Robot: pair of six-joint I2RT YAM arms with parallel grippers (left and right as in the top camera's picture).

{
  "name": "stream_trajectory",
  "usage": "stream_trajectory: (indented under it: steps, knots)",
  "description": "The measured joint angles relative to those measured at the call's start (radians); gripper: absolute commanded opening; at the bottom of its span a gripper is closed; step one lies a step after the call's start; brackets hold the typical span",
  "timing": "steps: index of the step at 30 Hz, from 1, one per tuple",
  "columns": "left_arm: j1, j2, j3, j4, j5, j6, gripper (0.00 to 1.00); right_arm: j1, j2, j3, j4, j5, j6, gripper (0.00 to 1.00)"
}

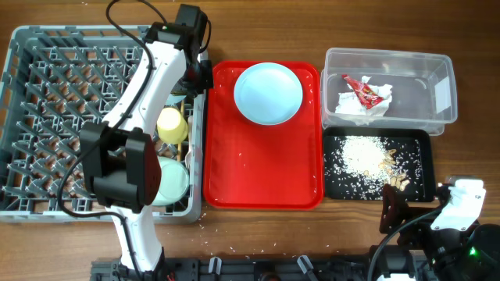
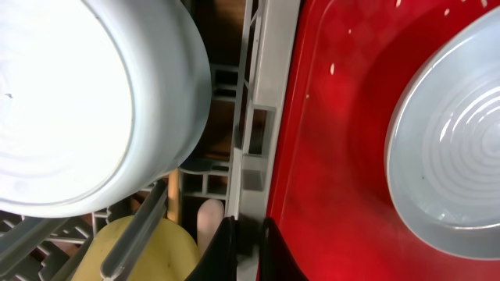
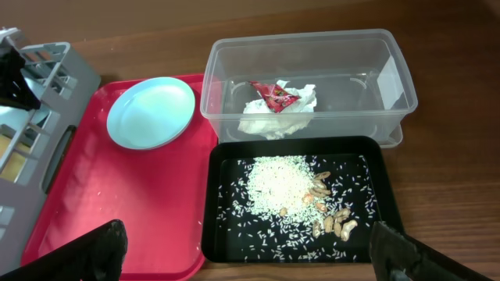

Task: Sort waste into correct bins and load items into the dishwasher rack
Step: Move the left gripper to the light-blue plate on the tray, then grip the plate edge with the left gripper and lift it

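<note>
While the left arm stretches across the dishwasher rack, its gripper sits at the rack's right wall, just beside the red tray. Its dark fingers are narrowly apart with the grey wall between them. The tips show near the bottom of the frame, but I cannot tell whether they clamp anything.

Plate: pale blue, round, glossy, with faint concentric rings in the well. It lies flat on the red tray's far half.

Bowl: pale blue-green, in the rack's near right corner, partly under the arm. The yellow cup is just beyond it.

Clear tub: crumpled white napkin with the red wrapper on top.

Black tray: a heap of whitish rice grains, with beige bits at its near right.

Right gripper: high at the near table edge, fingers spread wide.
</note>
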Motion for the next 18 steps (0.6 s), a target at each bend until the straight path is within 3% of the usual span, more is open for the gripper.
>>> stream_trajectory:
  steps: [1, 5, 8, 12, 14, 18]
  knots:
    - [-0.001, 0.0, 0.0, -0.006, 0.003, 0.0, 0.04, 0.0, 0.0, 0.0, 0.0, 0.0, 0.0, 1.0]
    - [-0.003, 0.0, 0.001, -0.028, 0.008, -0.009, 0.33, 0.0, 0.0, 0.0, 0.0, 0.0, 0.0, 1.0]
    - [-0.003, -0.004, -0.003, -0.047, 0.016, -0.027, 0.39, 0.0, 0.0, 0.0, 0.0, 0.0, 0.0, 1.0]
    - [-0.016, -0.116, -0.003, -0.004, 0.018, -0.039, 0.33, 0.0, 0.0, 0.0, 0.0, 0.0, 0.0, 1.0]
    - [-0.071, -0.244, 0.009, 0.028, 0.049, -0.048, 0.34, 0.0, 0.0, 0.0, 0.0, 0.0, 0.0, 1.0]
    - [-0.234, -0.25, 0.006, 0.171, 0.075, -0.069, 0.36, 0.0, 0.0, 0.0, 0.0, 0.0, 0.0, 1.0]
